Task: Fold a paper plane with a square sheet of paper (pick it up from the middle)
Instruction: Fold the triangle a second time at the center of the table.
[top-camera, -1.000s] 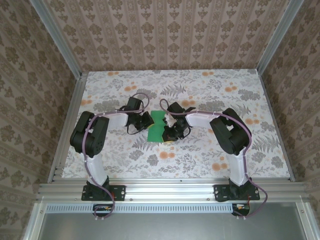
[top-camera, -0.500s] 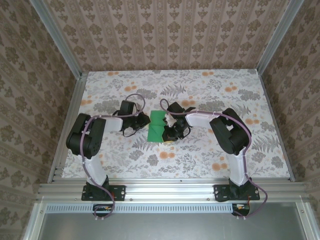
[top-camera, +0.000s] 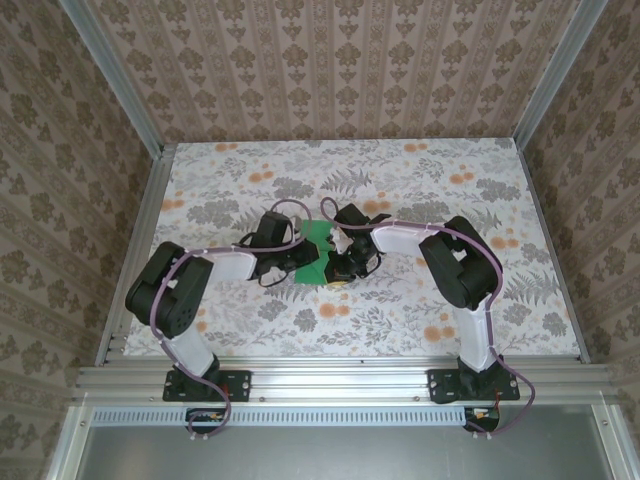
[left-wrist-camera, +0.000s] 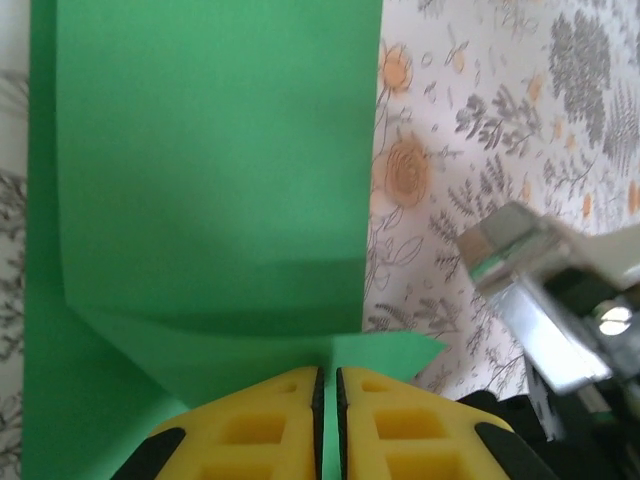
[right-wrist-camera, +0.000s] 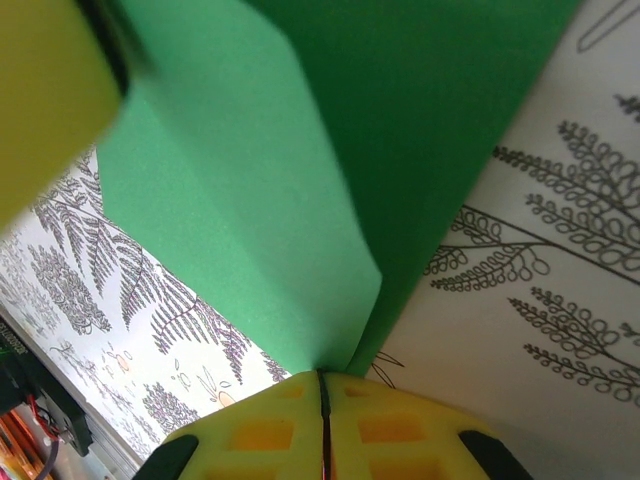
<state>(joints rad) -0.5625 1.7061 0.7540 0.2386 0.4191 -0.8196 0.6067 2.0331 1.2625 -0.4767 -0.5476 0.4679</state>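
The square sheet of paper, partly folded, lies mid-table with its long axis running near to far, between both arms; the right gripper pinches its edge, and the left gripper (pads almost touching, grip unclear) sits over a folded corner.

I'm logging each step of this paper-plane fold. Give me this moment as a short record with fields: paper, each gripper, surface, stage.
paper: square sheet of paper, bright green, partly folded, layers overlapping, lying between the two grippers
left gripper: jaws nearly together, tips at the sheet's edge; unclear whether they pinch it
right gripper: shut on a fold of the sheet
surface: floral-patterned table
stage: early folds, no dart shape yet
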